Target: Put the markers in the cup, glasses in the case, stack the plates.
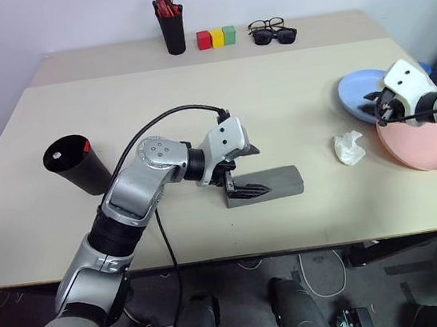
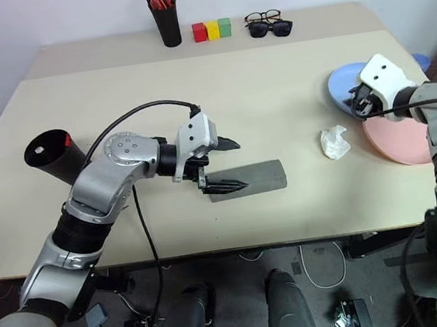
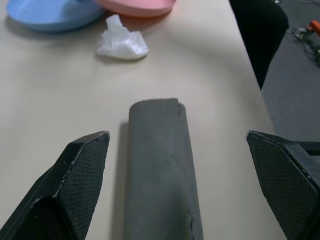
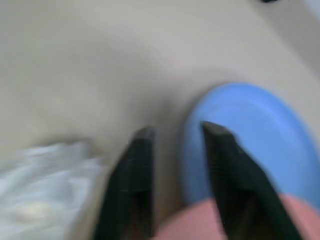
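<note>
The grey case [image 1: 273, 183] lies closed near the table's front edge, and the glasses are outside it. My left gripper [image 1: 253, 168] is open, its fingers [image 3: 82, 170] set wide on either side of the case's near end without touching it. At the left stands the black cup [image 1: 74, 165], with the markers [image 1: 57, 155] inside it as a white tip and a red tip. The light blue plate [image 1: 352, 88] and the pink plate [image 1: 422, 146] lie at the right, and the pink rim overlaps the blue one. My right gripper [image 1: 374, 107] is slightly open over the blue plate's near rim [image 4: 200, 150].
A crumpled white tissue [image 1: 349, 148] lies between the case and the plates. Along the back stand a black pen holder [image 1: 172, 31] with red pens, red, yellow and green blocks [image 1: 216, 38], and clear-lensed spectacles [image 1: 266, 25] beside black sunglasses [image 1: 276, 36].
</note>
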